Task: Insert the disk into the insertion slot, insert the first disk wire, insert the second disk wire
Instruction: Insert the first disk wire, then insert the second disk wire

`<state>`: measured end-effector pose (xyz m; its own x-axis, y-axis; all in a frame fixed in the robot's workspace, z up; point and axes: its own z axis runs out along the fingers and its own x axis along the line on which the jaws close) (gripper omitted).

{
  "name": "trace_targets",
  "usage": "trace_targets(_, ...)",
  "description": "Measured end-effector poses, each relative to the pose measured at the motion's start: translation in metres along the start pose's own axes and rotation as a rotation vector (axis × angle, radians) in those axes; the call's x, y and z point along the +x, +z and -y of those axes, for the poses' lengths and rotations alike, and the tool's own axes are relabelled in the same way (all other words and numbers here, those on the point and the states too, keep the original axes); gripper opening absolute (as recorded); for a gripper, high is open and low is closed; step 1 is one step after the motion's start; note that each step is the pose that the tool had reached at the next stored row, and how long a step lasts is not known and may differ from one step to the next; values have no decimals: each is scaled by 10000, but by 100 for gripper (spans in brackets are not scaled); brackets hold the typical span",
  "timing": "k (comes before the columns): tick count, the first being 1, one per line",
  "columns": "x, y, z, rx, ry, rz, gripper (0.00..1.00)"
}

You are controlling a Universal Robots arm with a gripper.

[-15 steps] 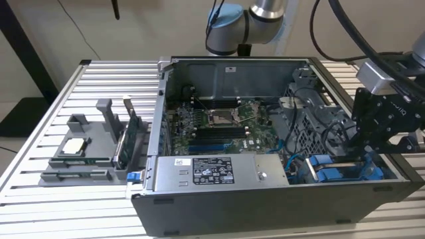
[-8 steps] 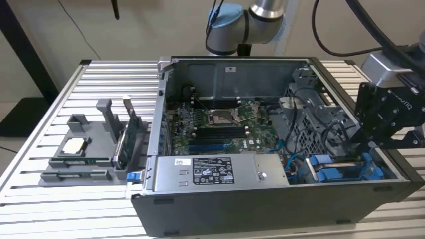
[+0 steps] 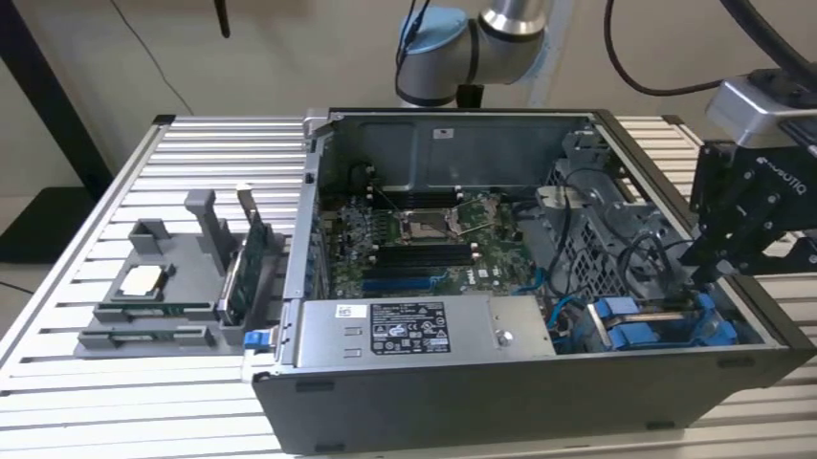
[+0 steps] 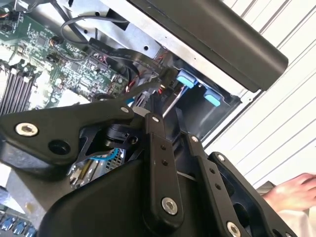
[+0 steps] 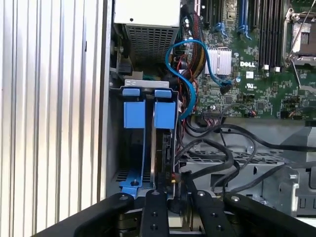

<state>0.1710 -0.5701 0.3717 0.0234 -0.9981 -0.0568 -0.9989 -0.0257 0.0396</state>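
- Slatted metal table (image 3: 191, 143) carries an open computer case (image 3: 511, 411) and a grey fixture tray (image 3: 153, 339).
- Tray holds green memory cards (image 3: 255, 253) upright and a processor chip (image 3: 141, 280) lying flat.
- In the case corner, the disk (image 5: 164, 116) sits in the insertion slot (image 5: 159, 170); another blue carrier (image 5: 133, 114) fills the neighbouring bay.
- Gripper (image 5: 176, 193) is at the disk's end, fingers nearly closed, holding nothing.

There are two bright blue plastic carrier frames (image 5: 134, 114) (each topped by its own blue tab), one open dark grey metal computer case (image 3: 511, 406), one silver labelled power supply box (image 3: 492, 330), one grey plastic parts holder (image 3: 172, 247), one pale square chip (image 3: 141, 280) and one person's hand (image 4: 291, 190).
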Motion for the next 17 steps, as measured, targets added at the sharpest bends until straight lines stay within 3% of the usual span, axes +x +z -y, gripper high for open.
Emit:
trace_targets(6, -4, -83, -4, 0, 2, 1, 27)
trace_targets(17, -5, -90, 22, 0, 1, 0, 27)
